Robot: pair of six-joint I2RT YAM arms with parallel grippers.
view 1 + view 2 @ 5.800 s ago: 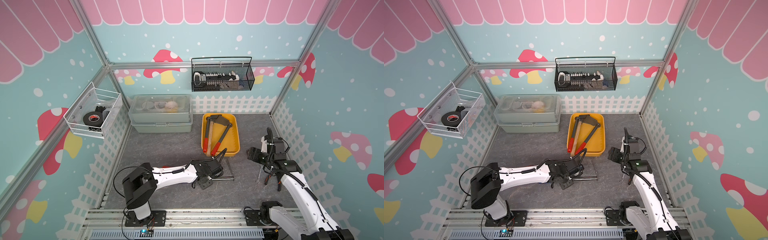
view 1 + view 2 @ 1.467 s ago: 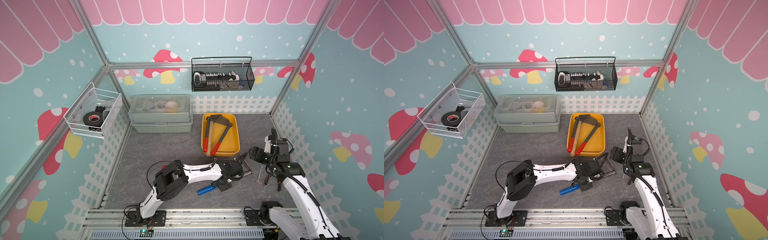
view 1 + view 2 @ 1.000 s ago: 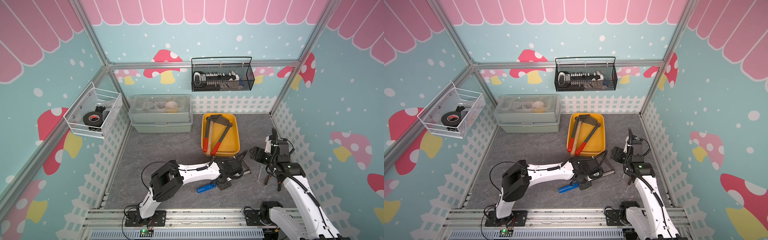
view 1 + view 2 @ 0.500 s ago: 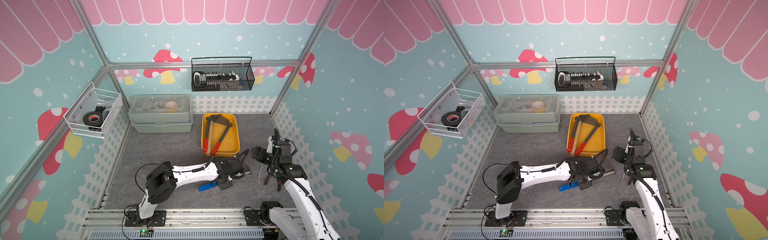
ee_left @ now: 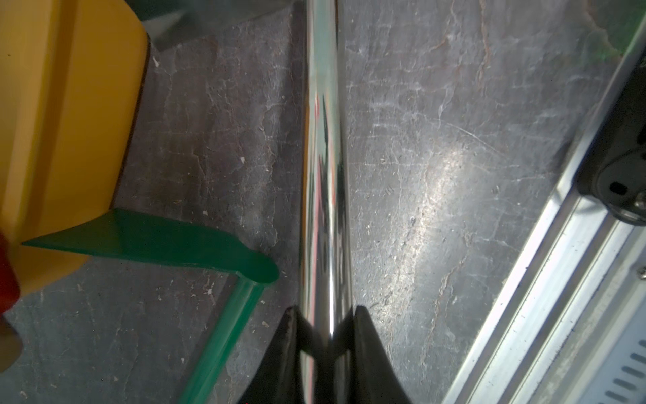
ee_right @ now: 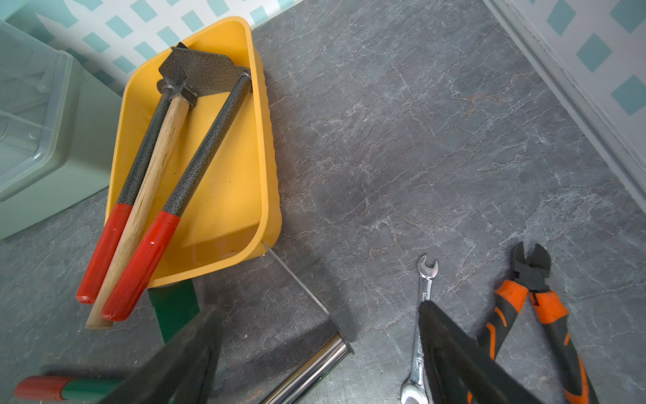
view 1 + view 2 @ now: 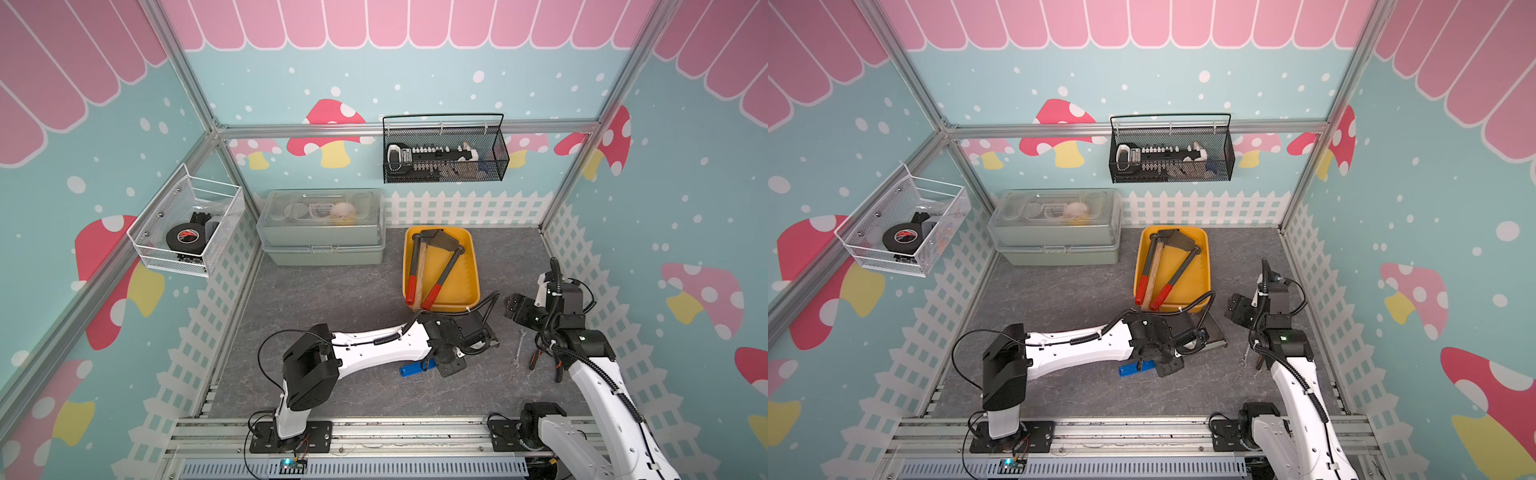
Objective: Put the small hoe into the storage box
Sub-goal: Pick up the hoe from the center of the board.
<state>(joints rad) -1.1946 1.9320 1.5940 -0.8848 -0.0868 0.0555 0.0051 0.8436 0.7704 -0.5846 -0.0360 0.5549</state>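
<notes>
The small hoe has a blue grip (image 7: 415, 368), a chrome shaft (image 5: 323, 175) and a thin flat blade (image 6: 304, 290) across its end. My left gripper (image 7: 465, 351) (image 5: 325, 309) is shut on the shaft, low over the floor. The storage box (image 7: 461, 274) (image 7: 1196, 270) (image 6: 227, 196) is a yellow tray just beyond it, and the blade's far edge reaches the tray's near corner. My right gripper (image 7: 513, 307) (image 6: 318, 307) hangs open to the right of the tray, above the blade end, holding nothing.
The tray holds two red-gripped grey tools (image 6: 206, 140) and a wooden-handled one. A green tool with a red grip (image 6: 173, 304) (image 5: 157, 241) lies against the tray's near end. A wrench (image 7: 517, 347) and orange cutters (image 6: 545, 307) lie at right. A grey-green case (image 7: 322, 228) stands at the back.
Since the oldest frames my left gripper has moved right with the hoe, close to the tray's near corner. Over the last second it keeps moving. The right gripper stays open.
</notes>
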